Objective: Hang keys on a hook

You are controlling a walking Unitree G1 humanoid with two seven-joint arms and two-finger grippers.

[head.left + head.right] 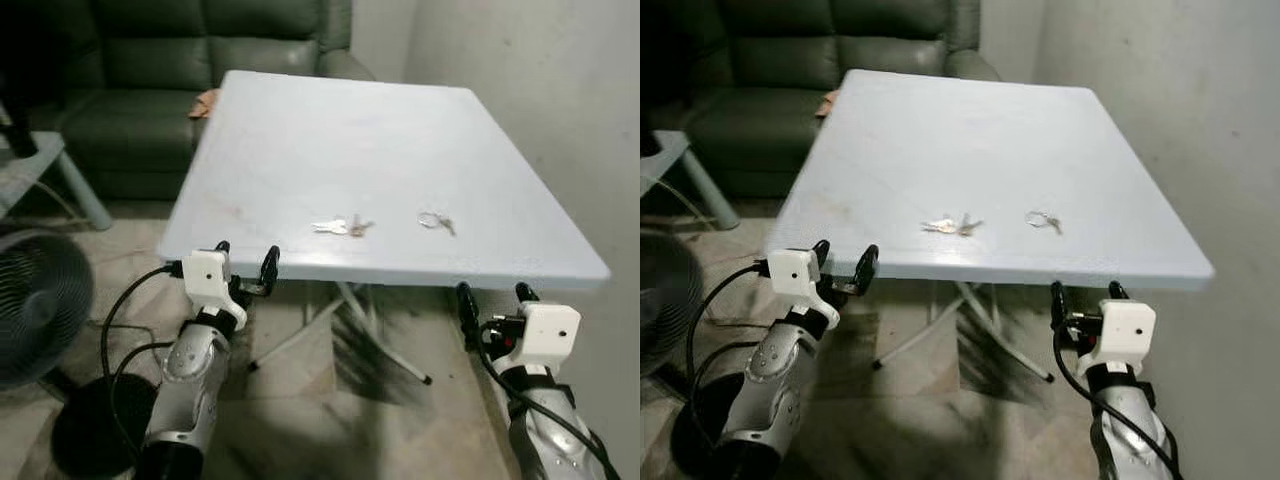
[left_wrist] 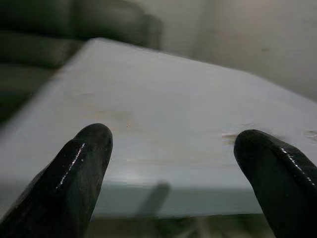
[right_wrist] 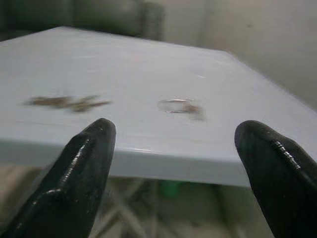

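Observation:
Two sets of keys lie near the front edge of a white folding table (image 1: 330, 140). One bunch of keys (image 1: 342, 227) sits mid-front; a key ring with a small key (image 1: 436, 221) lies to its right, also in the right wrist view as the key ring (image 3: 177, 106) with the bunch of keys (image 3: 67, 102) beside it. My left gripper (image 1: 246, 266) is open at the table's front left edge. In front of the front right edge, my right gripper (image 1: 494, 298) is open, nothing between its fingers.
A dark green sofa (image 1: 170, 70) stands behind the table, with an orange object (image 1: 205, 103) on its seat. A black fan (image 1: 35, 300) is on the floor at left. A grey wall (image 1: 560, 110) runs along the right. The table's legs (image 1: 350, 320) cross underneath.

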